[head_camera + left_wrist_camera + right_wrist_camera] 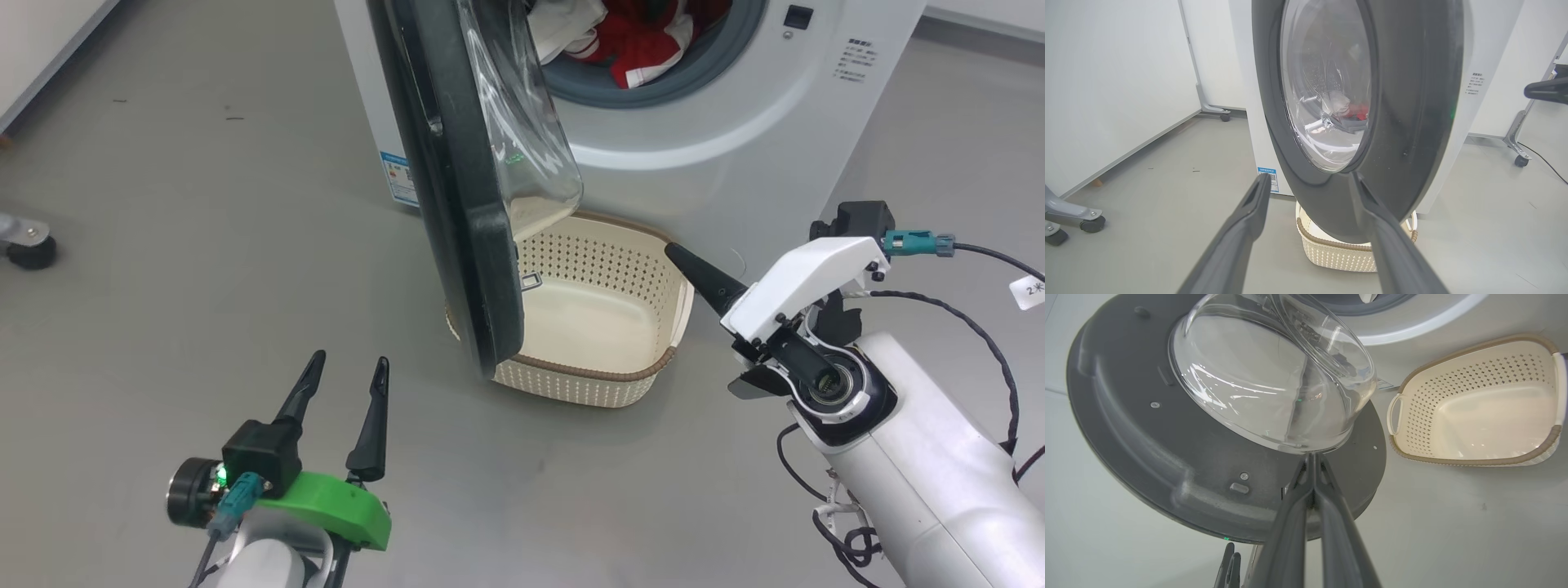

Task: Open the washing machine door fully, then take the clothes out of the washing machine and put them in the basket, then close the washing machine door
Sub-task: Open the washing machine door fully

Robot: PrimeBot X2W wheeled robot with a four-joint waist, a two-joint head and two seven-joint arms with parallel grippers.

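Observation:
The washing machine (694,163) stands at the top, with the washing machine door (457,204) swung out edge-on toward me, its glass bowl facing right. Red and white clothes (637,41) lie in the drum. The cream basket (653,269) sits on the floor under the door with nothing in it. My left gripper (349,359) is open, left of the door and apart from it. In the left wrist view the door's outer rim (1412,102) fills the space ahead. My right gripper (669,247) is shut over the basket. Its tips (1312,455) are to the right of the door, well clear of it.
A caster wheel (28,245) stands on the grey floor at far left. White panels on wheeled legs (1092,222) flank the machine, with another leg and caster (1519,155) on the right. Cables (988,343) trail from my right arm.

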